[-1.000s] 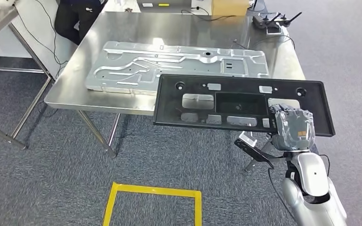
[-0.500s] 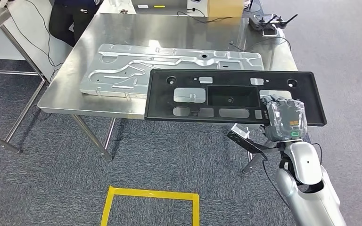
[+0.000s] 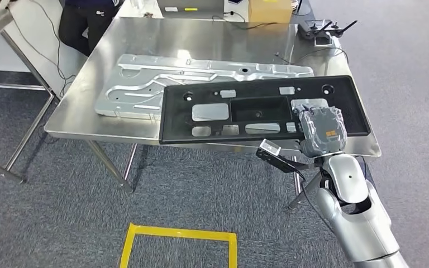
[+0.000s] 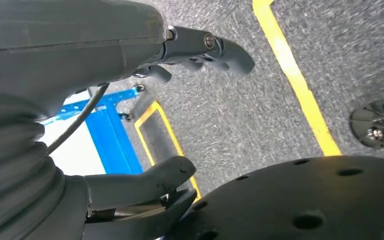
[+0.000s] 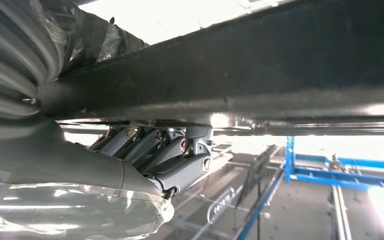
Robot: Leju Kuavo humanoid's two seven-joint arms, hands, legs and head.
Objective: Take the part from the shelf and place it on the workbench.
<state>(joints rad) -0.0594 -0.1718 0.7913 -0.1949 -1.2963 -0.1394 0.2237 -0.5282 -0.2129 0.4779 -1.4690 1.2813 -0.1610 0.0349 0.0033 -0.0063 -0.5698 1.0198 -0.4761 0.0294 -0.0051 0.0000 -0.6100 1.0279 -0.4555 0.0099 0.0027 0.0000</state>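
The long black rectangular plastic panel with cut-out windows [image 3: 262,109] lies flat over the near half of the stainless steel workbench [image 3: 201,39], its near edge jutting past the bench's front rim; whether it rests on the surface or hangs just above it is hard to judge from the head view. The right hand [image 3: 319,131], wrapped in clear plastic film, grips the panel at its 5 o'clock corner, and the right wrist view shows the dark fingers [image 5: 175,150] curled together under the panel's edge with the thumb side on top. At 11 o'clock from the panel, partly covered by it, lies a large embossed silver sheet-metal plate [image 3: 145,84]. Farther off, at the bench's 1 o'clock corner, sit a black remote controller with antennas [image 3: 324,32] and a brown cardboard box [image 3: 269,8]. The left hand [image 4: 145,125] hangs over grey carpet with yellow floor tape [image 4: 300,85], fingers apart and holding nothing.
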